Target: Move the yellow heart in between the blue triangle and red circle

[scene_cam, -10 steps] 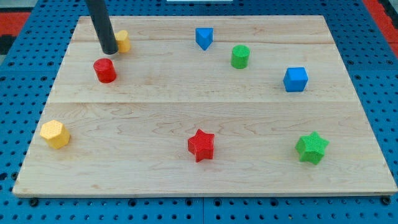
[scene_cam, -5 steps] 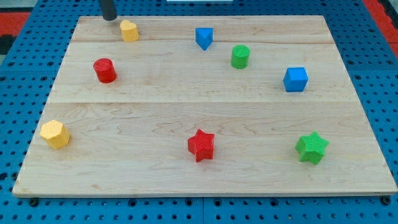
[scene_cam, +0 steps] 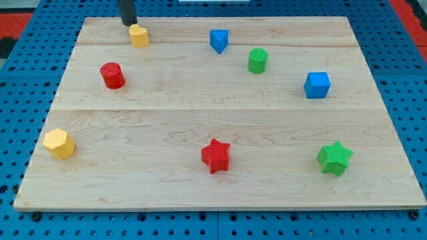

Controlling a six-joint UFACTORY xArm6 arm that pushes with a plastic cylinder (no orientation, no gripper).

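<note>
My tip (scene_cam: 129,23) just upper-left of yellow heart (scene_cam: 139,35), nearly touching; no jaws, bare rod. Smooth wood board (scene_cam: 200,180).

Pale wooden board (scene_cam: 200,127) on blue pegboard (scene_cam: 27,100). On it: yellow heart (scene_cam: 139,35), red circle (scene_cam: 113,75), blue triangle (scene_cam: 219,41), green cylinder (scene_cam: 257,61), blue cube (scene_cam: 317,85), yellow hexagon (scene_cam: 59,143), red star (scene_cam: 215,155), green star (scene_cam: 334,158).
</note>
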